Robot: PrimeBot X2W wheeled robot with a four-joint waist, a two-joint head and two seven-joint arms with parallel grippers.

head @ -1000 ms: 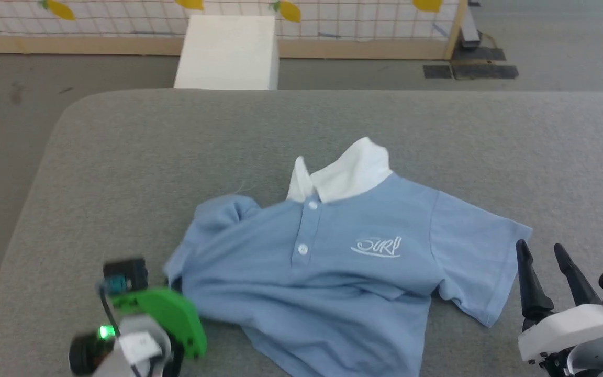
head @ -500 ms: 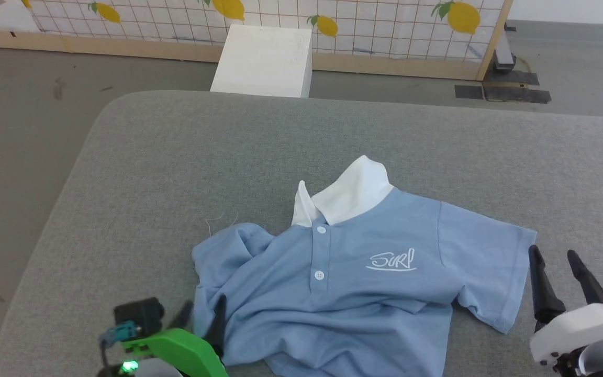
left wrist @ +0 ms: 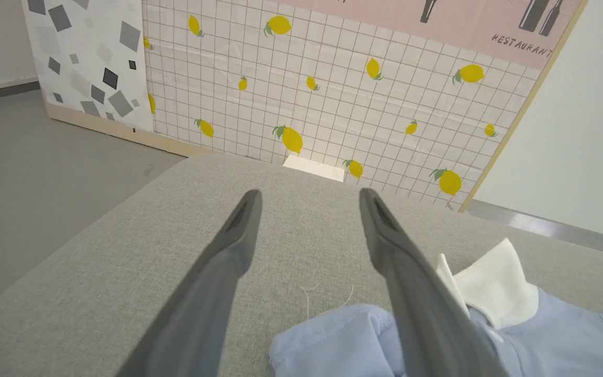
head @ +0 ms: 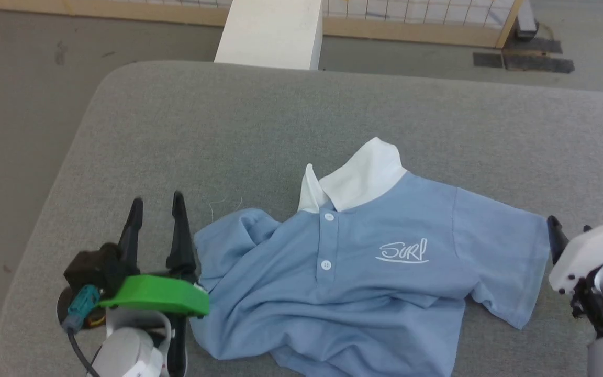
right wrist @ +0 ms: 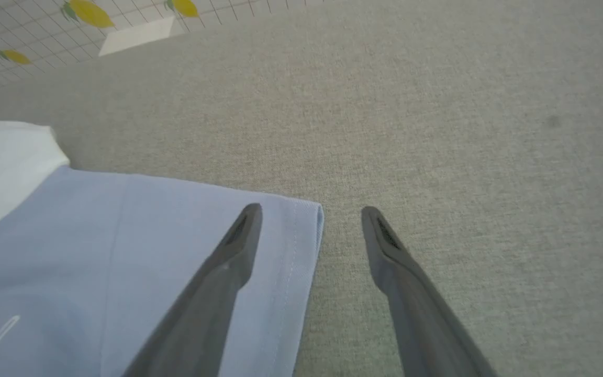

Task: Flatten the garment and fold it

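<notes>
Left claw [head: 157,199] stands spread and empty just left of the garment [head: 364,272], which lies rumpled on the worktop [head: 228,131]. Right claw [right wrist: 311,209], also spread, straddles the garment's opposite sleeve hem. Pinching several bunched layers at once could drag the garment instead of flattening it. The chest logo [head: 403,251] reads "Surf"; a wall panel [left wrist: 521,45] beyond the garment says "RESTAURANT".
</notes>
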